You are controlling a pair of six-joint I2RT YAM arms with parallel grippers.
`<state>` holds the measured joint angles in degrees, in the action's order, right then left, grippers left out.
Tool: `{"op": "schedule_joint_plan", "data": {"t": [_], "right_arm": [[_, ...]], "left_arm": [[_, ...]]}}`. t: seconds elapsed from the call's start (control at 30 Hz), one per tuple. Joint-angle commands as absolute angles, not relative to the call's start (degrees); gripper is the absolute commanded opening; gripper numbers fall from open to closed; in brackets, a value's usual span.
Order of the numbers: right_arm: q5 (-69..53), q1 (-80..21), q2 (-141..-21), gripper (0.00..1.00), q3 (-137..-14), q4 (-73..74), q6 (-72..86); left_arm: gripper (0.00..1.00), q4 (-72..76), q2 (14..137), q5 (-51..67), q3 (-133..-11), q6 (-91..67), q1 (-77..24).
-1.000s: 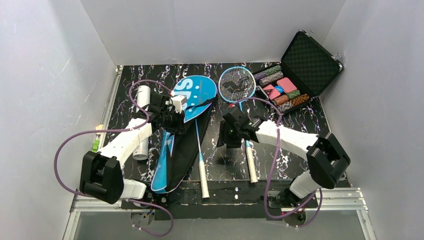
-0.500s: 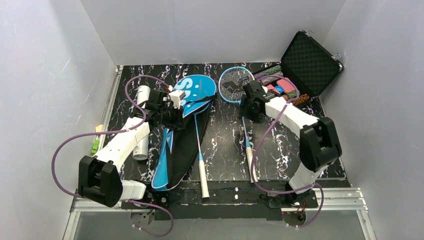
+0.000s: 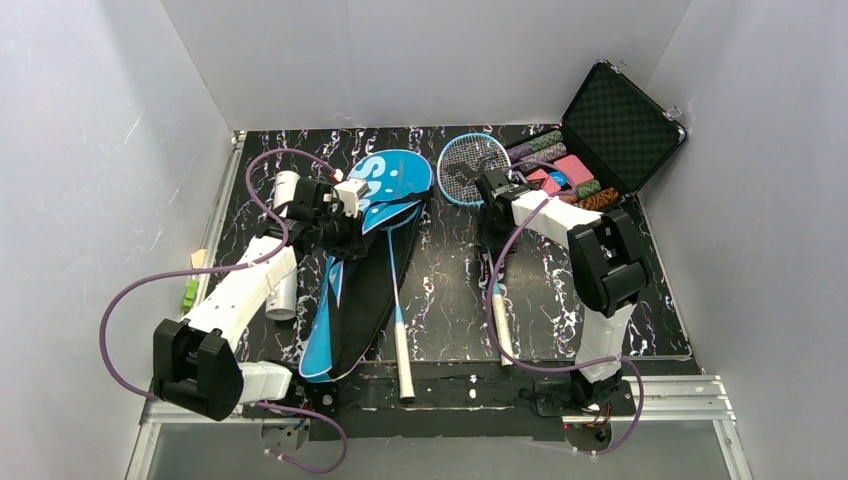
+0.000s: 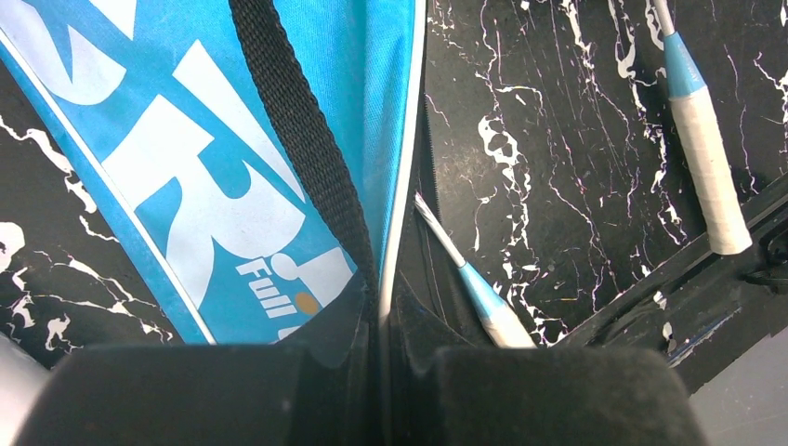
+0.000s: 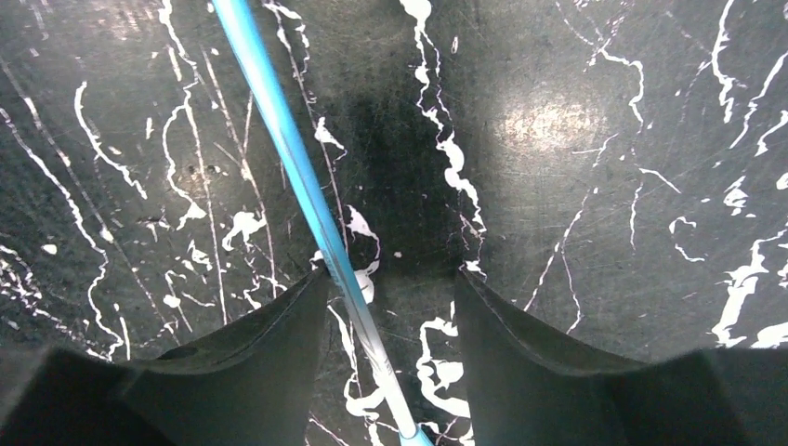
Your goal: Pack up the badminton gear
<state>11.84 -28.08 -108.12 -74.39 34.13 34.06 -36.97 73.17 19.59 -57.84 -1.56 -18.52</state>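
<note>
The blue racket-shaped bag [image 3: 388, 178] lettered "SPORT" lies left of centre, its black inside showing. My left gripper [image 3: 348, 224] is shut on the bag's white-piped edge [image 4: 401, 232]. One light-blue racket lies with its head inside the bag and its white handle [image 3: 402, 352] sticking out. The second racket [image 3: 470, 167] lies to the right. My right gripper [image 3: 488, 228] is open low over its blue shaft [image 5: 295, 177], which runs between the fingers [image 5: 251, 353]. The long white tube [image 3: 287, 189] lies under my left arm. No shuttlecocks are in view.
An open black hard case [image 3: 600, 140] of coloured chips stands at the back right, close to the second racket's head. A small green and white object [image 3: 190, 290] lies at the table's left edge. White walls close in three sides.
My right arm has swung from the table's middle back toward the second racket's head and now straddles its shaft. My left gripper has shifted slightly back, still holding the bag's edge.
</note>
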Motion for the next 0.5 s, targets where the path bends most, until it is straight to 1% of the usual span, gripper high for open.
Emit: {"op": "schedule_joint_plan", "data": {"t": [0.0, 0.03, 0.07, 0.2, 0.23, 0.47], "right_arm": [[11.2, -27.9, -108.6, 0.56, -73.8, 31.1, 34.1], [10.9, -28.0, -108.3, 0.50, -72.7, 30.0, 34.1], [10.7, -28.1, -108.0, 0.43, -71.9, 29.2, 34.1], [10.7, -29.5, -105.8, 0.07, -69.8, 27.6, 33.3], [10.9, -30.1, -105.0, 0.01, -69.5, 27.5, 33.1], [15.4, -35.6, -95.0, 0.01, -69.2, 33.1, 33.3]], "left_arm": [[0.00, -36.1, 69.7, 19.8, -58.9, -0.4, -18.6], [0.00, -36.1, 69.7, 19.7, -58.8, -0.4, -18.6], [0.00, -36.1, 69.7, 19.6, -58.9, -0.3, -18.6], [0.00, -36.1, 69.8, 19.4, -58.9, -0.3, -18.6], [0.00, -36.1, 69.9, 19.4, -58.9, -0.3, -18.6], [0.00, -35.8, 70.6, 19.4, -58.9, -0.3, -18.6]]}}
